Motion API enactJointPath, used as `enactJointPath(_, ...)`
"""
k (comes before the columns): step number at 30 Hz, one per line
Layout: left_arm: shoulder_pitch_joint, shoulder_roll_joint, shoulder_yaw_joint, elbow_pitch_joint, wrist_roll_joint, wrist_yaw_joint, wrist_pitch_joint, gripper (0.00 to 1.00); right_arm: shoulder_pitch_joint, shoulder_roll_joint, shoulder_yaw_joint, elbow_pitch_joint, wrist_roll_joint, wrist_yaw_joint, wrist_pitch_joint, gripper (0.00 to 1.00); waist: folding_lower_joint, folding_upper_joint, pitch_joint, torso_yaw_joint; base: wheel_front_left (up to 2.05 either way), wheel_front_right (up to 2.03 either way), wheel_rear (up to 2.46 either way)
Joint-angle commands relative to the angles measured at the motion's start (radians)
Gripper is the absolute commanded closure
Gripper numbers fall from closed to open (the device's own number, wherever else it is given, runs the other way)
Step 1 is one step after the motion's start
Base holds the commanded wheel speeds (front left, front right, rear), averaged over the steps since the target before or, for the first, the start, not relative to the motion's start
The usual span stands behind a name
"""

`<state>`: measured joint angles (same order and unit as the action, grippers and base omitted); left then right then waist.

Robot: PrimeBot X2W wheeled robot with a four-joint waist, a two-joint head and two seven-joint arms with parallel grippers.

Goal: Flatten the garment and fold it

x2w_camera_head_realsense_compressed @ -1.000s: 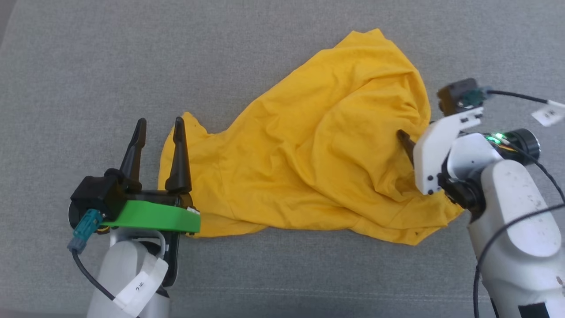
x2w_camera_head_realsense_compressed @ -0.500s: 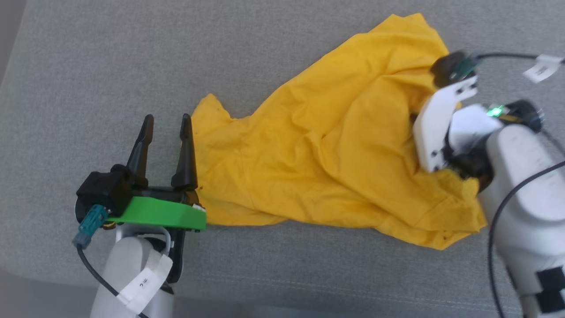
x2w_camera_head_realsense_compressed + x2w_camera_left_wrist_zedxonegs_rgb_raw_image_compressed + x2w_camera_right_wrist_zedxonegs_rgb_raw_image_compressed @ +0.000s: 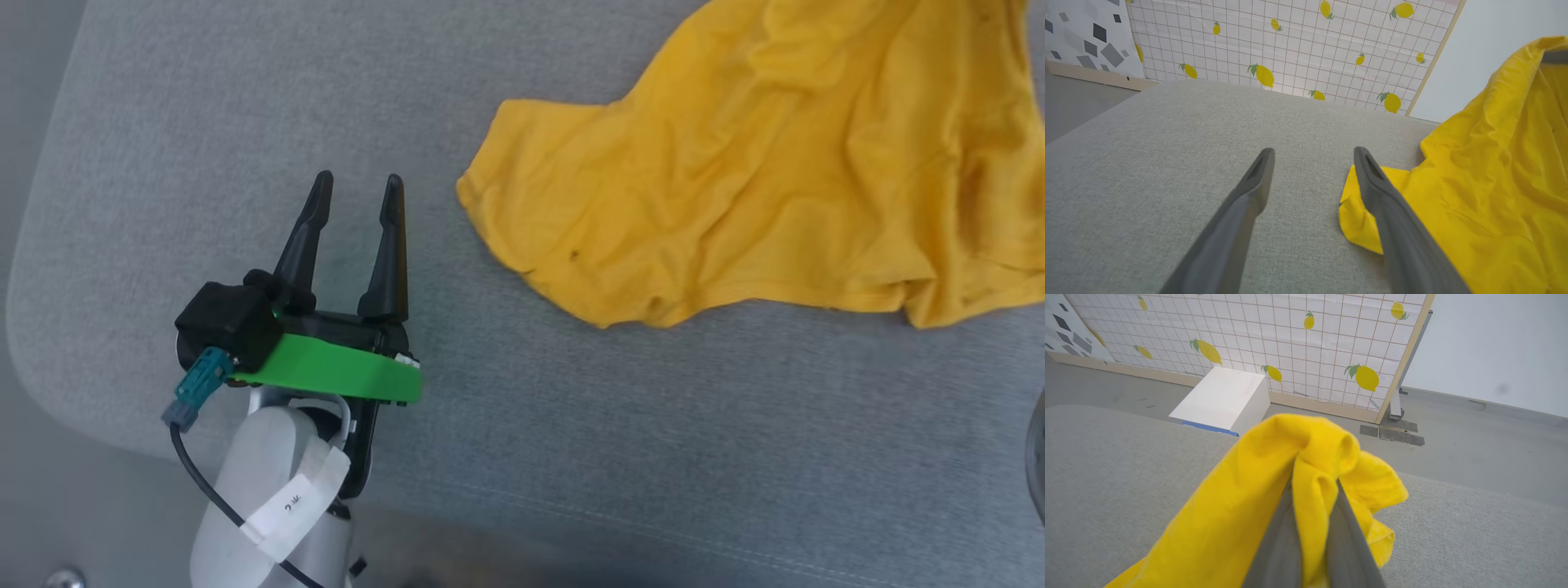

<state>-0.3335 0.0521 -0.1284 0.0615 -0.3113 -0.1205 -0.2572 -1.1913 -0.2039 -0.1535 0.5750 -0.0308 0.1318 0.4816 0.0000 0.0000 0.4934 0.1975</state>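
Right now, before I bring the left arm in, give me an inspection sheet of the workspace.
Surface: grey fabric cushion, rounded corner near the left arm.
Job's things: yellow T-shirt, crumpled, not yet flat; one end raised off the cushion.
Clutter: nothing seen.
End effectors: left end effector open, empty, over bare cushion, apart from the T-shirt's edge; right end effector shut on a bunched fold of the T-shirt.
Cables: black cable with teal plug and white tag at the left wrist, apart from the T-shirt.
Surroundings: lemon-print panel, white box on grey floor.
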Motion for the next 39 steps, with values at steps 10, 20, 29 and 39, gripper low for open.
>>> enactJointPath(10, -0.006, -0.002, -0.003, 0.02, 0.007, 0.007, -0.005, 0.0, 0.032, 0.022, -0.005, 0.109, -0.009, -0.001, -0.094, 0.0, 0.0, 0.0, -0.031, -0.012, 0.0, 0.0, 0.0)
enactJointPath(20, 0.051, 0.003, 0.032, 0.062, 0.039, -0.002, -0.005, 0.0, 0.351, 0.02, 0.034, -0.179, 0.279, -0.001, -0.37, 0.0, 0.0, 0.0, -0.191, -0.166, 0.0, 0.0, 0.0)
enactJointPath(29, 0.066, 0.008, 0.068, 0.127, 0.017, 0.05, 0.076, 0.0, 0.77, 0.1, -0.02, -0.404, 0.362, -0.001, -0.386, 0.0, 0.0, 0.0, -0.243, -0.279, 0.0, 0.0, 0.0)
enactJointPath(39, -0.156, 0.103, 0.061, 0.3, 0.063, 0.209, 0.681, 0.0, 0.949, 0.15, -0.01, -0.486, 0.412, -0.001, -0.375, 0.0, 0.0, 0.0, -0.18, -0.345, 0.0, 0.0, 0.0)
